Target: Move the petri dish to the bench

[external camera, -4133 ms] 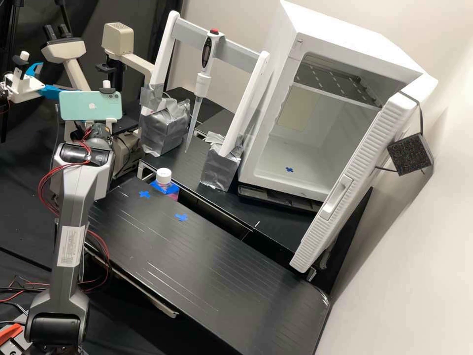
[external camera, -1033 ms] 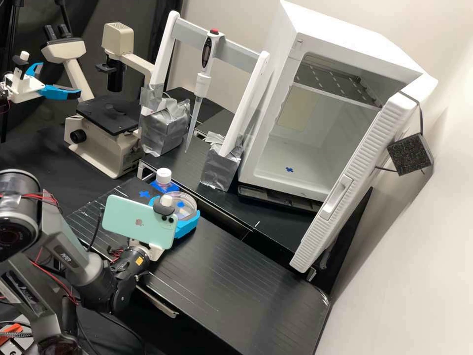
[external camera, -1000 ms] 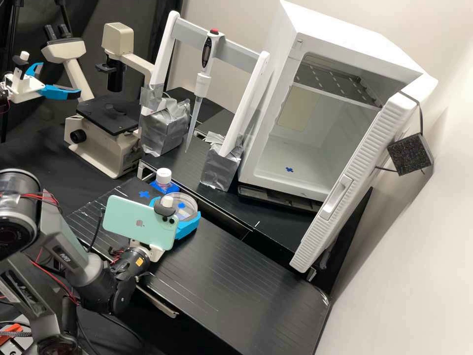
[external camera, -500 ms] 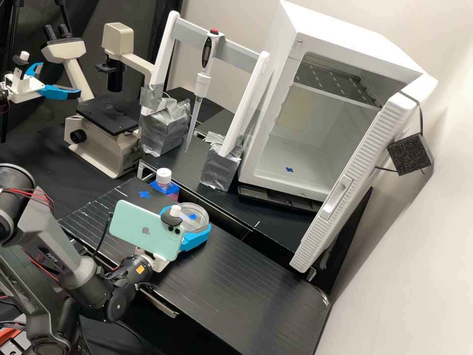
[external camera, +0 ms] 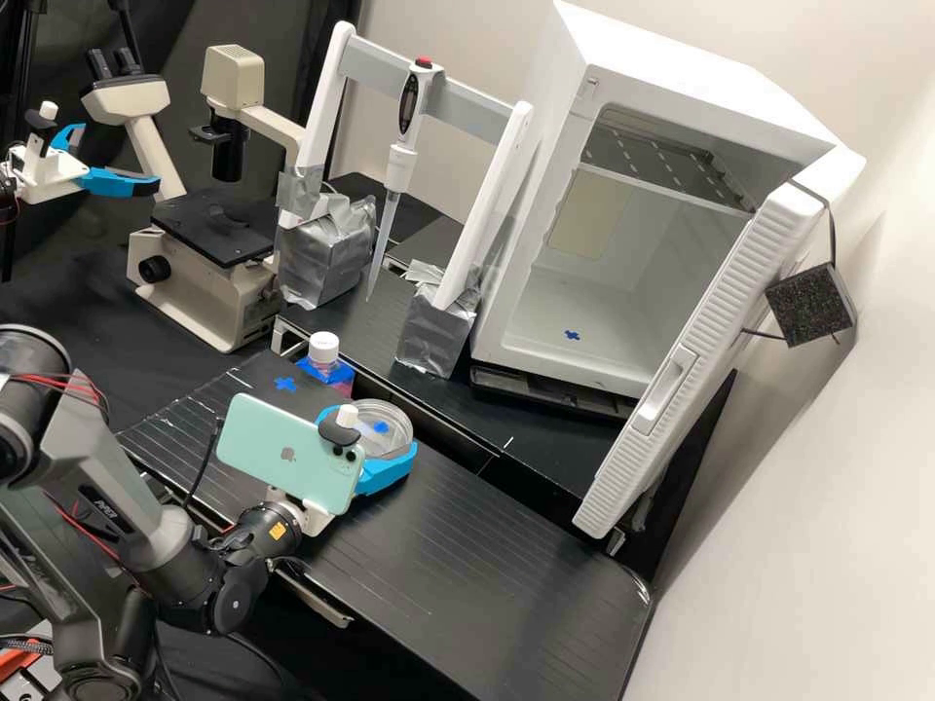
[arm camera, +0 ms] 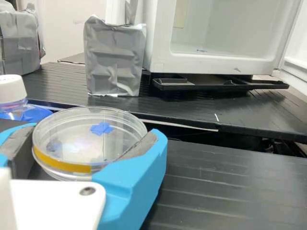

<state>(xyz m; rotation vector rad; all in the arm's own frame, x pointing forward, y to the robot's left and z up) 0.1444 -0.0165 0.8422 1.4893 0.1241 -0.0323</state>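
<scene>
- Phone, arm-mounted, masking part of the gripper.
- Petri dish, clear, yellow-banded, clasped between blue fingers, over the black bench; contact unclear.
- Bottle, white-capped, near the dish.
- Pipette, hung on a taped stand.
- White cabinet, door wide open.
</scene>
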